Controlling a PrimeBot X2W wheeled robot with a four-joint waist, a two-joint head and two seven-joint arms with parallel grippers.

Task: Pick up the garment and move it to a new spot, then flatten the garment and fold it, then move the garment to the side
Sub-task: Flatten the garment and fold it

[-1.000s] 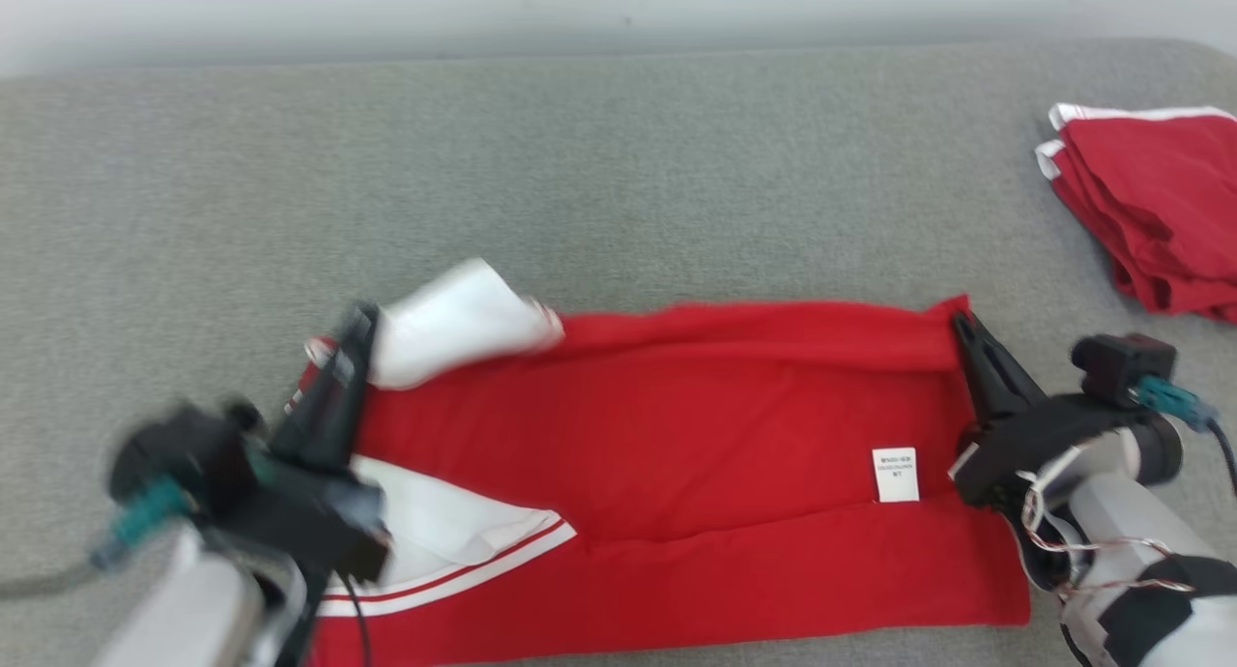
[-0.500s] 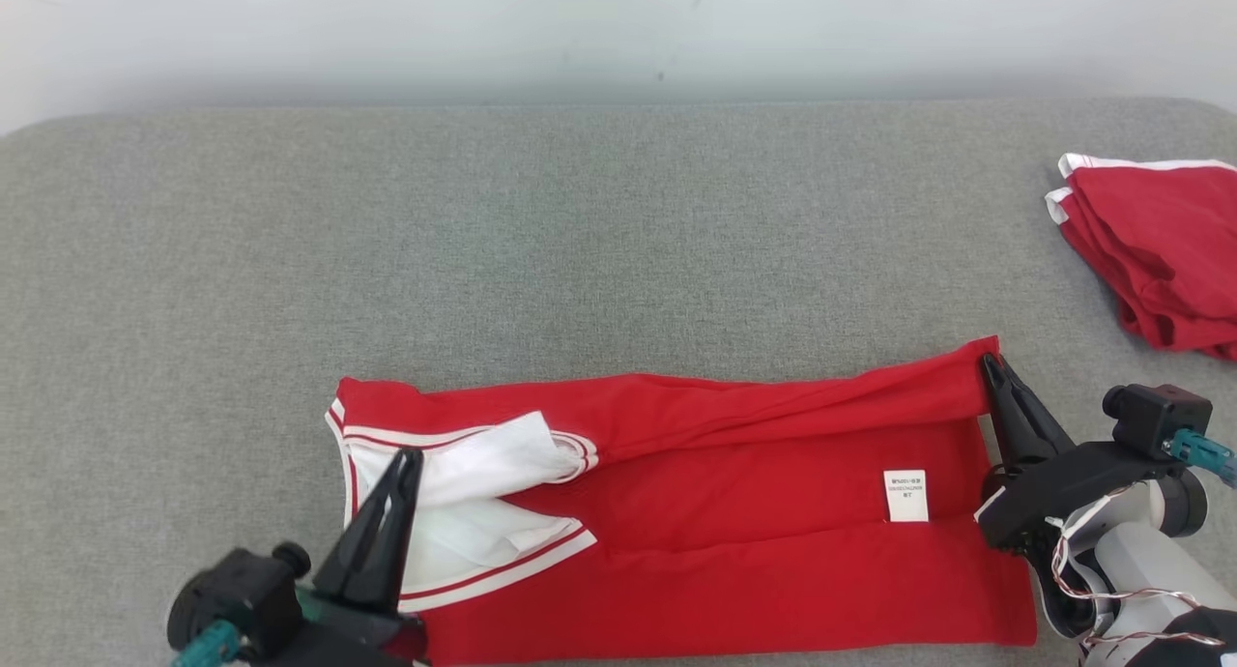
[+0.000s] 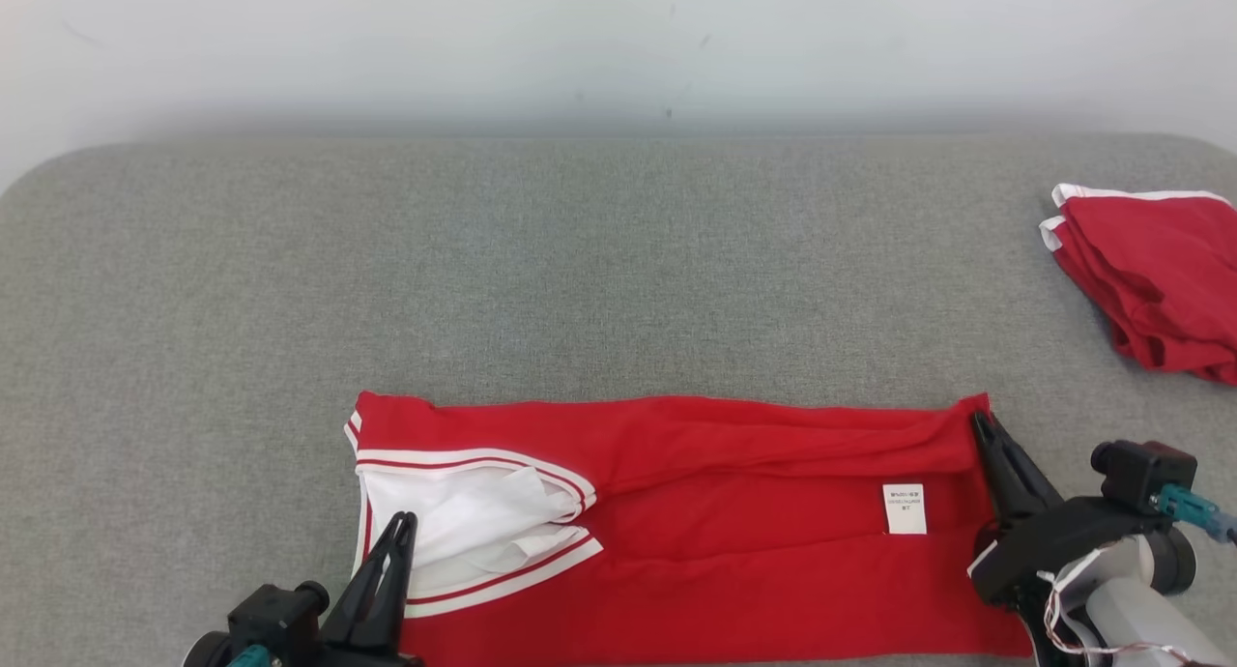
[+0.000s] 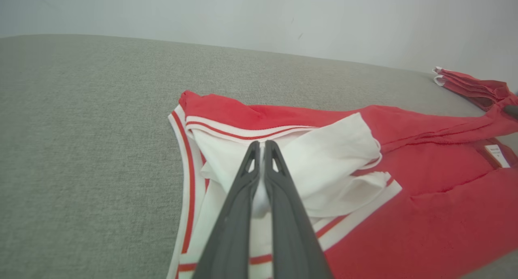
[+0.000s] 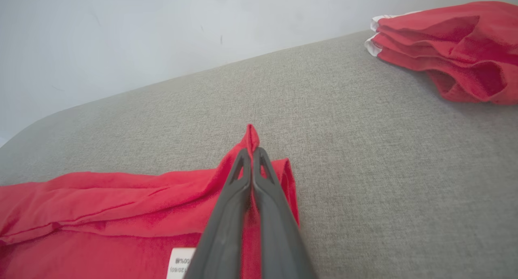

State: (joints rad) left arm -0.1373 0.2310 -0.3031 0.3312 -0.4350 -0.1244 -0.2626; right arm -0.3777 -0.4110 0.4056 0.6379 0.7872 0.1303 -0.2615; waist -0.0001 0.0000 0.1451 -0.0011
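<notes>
The red garment [image 3: 734,551] with white striped trim lies stretched out flat along the near edge of the grey padded surface [image 3: 580,261]. Its white inner part [image 4: 336,157] shows at the left end. My left gripper [image 3: 404,520] rests low over that white part, shut, with white cloth pinched between its fingers [image 4: 283,214]. At the right end my right gripper [image 3: 978,418] is shut on the garment's far right corner. A red tip of that corner [image 5: 251,133] sticks out past the right gripper [image 5: 251,150]. A white label [image 3: 905,508] faces up near that end.
Other folded red garments [image 3: 1150,280] with white trim are piled at the far right edge of the surface. A pale wall [image 3: 618,39] runs behind the surface. Bare grey padding stretches across the middle and left beyond the garment.
The camera has shifted. My left gripper has come down and back toward the near edge, and the raised white flap now lies on the garment. The far fold lies flatter.
</notes>
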